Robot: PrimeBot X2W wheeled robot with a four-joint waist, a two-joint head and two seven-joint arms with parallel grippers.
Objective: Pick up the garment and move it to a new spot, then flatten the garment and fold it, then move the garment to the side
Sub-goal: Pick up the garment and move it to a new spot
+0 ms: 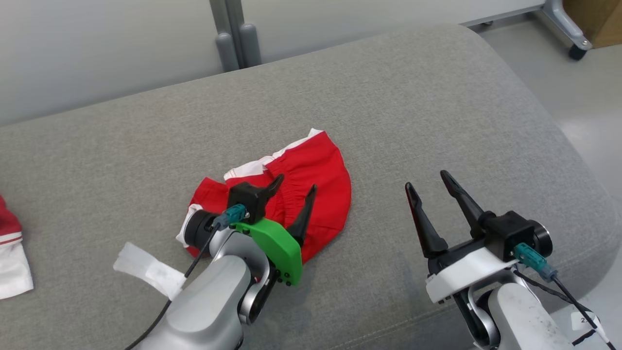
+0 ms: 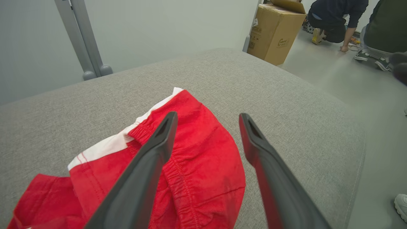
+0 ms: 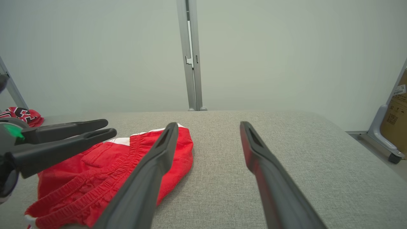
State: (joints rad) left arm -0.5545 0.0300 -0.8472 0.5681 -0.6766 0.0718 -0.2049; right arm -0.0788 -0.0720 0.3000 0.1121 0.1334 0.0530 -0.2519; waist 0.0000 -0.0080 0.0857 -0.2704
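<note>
We see the red garment (image 1: pixel 323 170) crumpled mid-way on the grey fabric bench (image 1: pixel 413 107) before a pale wall (image 1: pixel 97 48), with the left gripper (image 1: pixel 296 185) above it and the right gripper (image 1: pixel 427 181) beside it, both spread wide and empty.

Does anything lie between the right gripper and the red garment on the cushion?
Nothing visible does. Bare grey cushion separates the open right gripper from the red garment. The open left gripper is over the garment, not in that path.

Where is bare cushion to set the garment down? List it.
On the grey cushion: free behind the red garment and ahead of the right gripper. Crowded: near left, left gripper over that garment, second garment at the edge.
</note>
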